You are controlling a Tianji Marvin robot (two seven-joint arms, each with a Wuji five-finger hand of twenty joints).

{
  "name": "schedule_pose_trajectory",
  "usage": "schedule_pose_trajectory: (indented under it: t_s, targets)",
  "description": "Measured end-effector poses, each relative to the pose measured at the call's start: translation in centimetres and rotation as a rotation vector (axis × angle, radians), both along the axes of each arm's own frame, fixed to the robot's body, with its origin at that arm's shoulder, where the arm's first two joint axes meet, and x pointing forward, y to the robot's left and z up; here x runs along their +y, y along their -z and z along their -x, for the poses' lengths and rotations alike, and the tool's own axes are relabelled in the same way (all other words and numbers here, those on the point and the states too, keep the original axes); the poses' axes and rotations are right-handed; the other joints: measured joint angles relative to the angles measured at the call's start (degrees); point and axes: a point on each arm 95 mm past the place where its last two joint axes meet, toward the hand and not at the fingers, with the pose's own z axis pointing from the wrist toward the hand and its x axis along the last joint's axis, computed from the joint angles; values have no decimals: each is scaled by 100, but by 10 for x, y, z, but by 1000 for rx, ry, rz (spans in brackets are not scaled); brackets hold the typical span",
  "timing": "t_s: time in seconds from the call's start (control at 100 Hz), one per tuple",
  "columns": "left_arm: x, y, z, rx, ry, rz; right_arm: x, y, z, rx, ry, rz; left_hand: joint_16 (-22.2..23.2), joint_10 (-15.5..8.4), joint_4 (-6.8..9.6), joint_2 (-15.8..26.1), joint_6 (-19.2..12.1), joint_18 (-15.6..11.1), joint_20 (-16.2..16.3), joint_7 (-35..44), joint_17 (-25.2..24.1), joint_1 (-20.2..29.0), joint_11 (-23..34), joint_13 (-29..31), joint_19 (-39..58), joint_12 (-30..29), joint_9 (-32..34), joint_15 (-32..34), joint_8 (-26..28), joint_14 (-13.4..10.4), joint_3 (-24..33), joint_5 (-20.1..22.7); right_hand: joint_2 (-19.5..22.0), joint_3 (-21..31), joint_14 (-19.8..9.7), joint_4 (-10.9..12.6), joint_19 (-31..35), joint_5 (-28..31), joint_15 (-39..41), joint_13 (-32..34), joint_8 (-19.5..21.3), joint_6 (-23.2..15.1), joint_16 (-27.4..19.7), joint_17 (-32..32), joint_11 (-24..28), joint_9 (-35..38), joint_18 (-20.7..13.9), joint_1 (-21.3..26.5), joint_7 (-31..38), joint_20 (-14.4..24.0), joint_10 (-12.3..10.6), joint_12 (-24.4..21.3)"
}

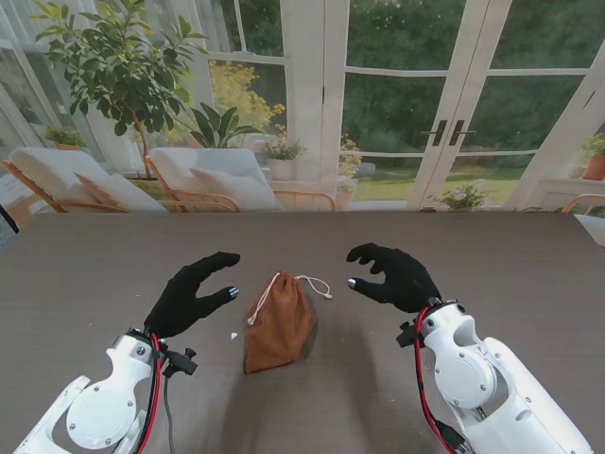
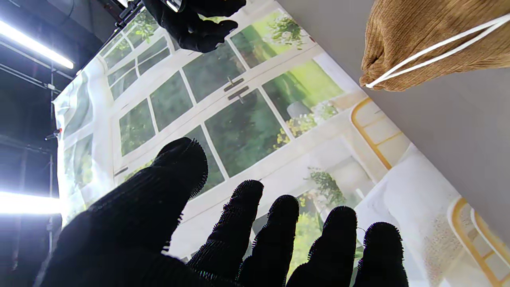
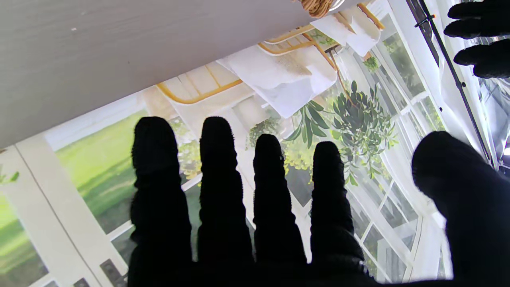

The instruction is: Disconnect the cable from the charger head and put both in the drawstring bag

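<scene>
A brown drawstring bag lies on the dark table between my hands, its mouth pulled shut and its white cord trailing off the far end. It bulges as if filled. The left wrist view shows the gathered mouth of the bag and the cord. My left hand hovers to the bag's left, fingers spread and holding nothing. My right hand hovers to its right, also spread and holding nothing. No cable or charger head is visible.
A tiny white speck lies on the table just left of the bag. The backdrop of windows, plants and chairs stands behind the table's far edge.
</scene>
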Motion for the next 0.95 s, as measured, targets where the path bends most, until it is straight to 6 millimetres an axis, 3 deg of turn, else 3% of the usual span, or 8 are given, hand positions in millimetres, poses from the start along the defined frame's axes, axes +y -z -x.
schedule_pose_trajectory:
  t_s: [0.43, 0.95]
  targets:
    - [-13, 12, 7, -21, 13, 62, -32, 28, 20, 28, 28, -101, -51, -44, 0, 0, 0, -65, 235, -6, -69, 0, -22, -3, -144, -54, -6, -70, 10, -41, -131, -49, -119, -5, 6, 0, -338, 4, -109, -232, -1, -2, -59, -52, -16, 0, 9, 5, -53, -1, -2, -57]
    - [-15, 19, 13, -1, 4, 73, -43, 43, 26, 60, 54, -111, -52, -45, 0, 0, 0, -84, 361, -6, -74, 0, -22, -3, -219, -57, -6, -72, 20, -44, -201, -49, -118, 24, 62, 0, -461, 8, -111, -231, -1, -3, -59, -54, -16, 8, 12, 44, -53, -2, -2, -57]
